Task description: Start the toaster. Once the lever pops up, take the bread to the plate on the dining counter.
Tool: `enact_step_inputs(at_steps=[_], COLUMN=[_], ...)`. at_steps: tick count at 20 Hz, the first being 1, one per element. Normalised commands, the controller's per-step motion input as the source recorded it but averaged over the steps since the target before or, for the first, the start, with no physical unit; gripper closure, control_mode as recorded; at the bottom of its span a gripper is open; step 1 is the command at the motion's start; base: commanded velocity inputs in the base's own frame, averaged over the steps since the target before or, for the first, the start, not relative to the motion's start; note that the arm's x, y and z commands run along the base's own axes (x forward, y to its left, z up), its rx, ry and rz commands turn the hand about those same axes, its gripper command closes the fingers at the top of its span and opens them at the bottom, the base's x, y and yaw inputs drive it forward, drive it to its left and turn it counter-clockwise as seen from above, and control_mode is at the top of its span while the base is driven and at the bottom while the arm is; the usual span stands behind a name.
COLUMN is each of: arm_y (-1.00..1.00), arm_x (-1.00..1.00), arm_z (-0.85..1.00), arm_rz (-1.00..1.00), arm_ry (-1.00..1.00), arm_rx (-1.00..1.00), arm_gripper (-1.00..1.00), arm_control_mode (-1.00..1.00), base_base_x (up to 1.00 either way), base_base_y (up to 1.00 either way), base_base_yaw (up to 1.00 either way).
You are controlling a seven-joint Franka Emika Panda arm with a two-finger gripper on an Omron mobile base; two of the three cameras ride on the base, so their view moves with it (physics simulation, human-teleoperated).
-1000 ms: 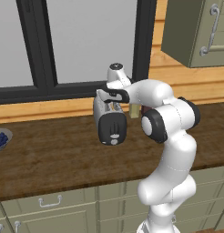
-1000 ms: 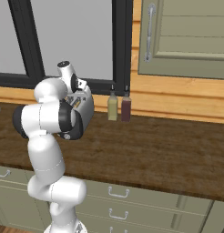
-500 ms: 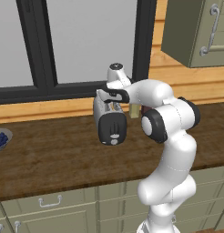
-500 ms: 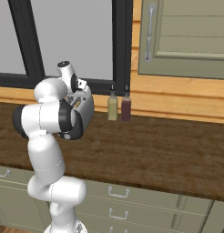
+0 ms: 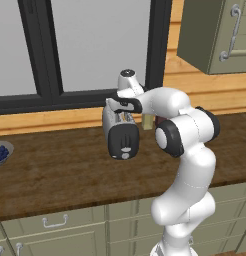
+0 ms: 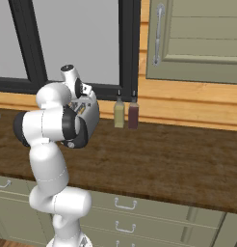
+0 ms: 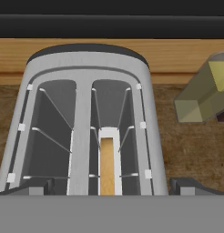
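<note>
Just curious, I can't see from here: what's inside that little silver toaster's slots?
The small silver two-slot toaster holds one thin light-tan bread slice in its right slot, seen edge-on. The left slot shows wire guides; its bottom and the slice's lower part are hidden.

bread [image 7: 107,166] in toaster [image 7: 86,123], bottles [image 6: 125,114] behind

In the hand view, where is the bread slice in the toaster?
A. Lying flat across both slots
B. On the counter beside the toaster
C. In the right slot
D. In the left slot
C: in the hand view the tan bread stands on edge inside the right slot of the toaster, while the left slot holds only its wire guides.
</note>
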Motion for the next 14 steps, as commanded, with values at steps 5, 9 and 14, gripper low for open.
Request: enact_step_inputs(at_steps=[5,9,14], arm_y=[0.00,0.00,0.00], arm_x=[0.00,0.00,0.00], arm_z=[0.00,0.00,0.00], arm_rz=[0.00,0.00,0.00], arm_ry=[0.00,0.00,0.00], arm_rx=[0.00,0.00,0.00], arm_gripper=[-1.00,-1.00,-1.00], arm_control_mode=[-1.00,-1.00,-1.00], base_base_x=[0.00,0.00,0.00], base_base_y=[0.00,0.00,0.00], base_base_yaw=[0.00,0.00,0.00])
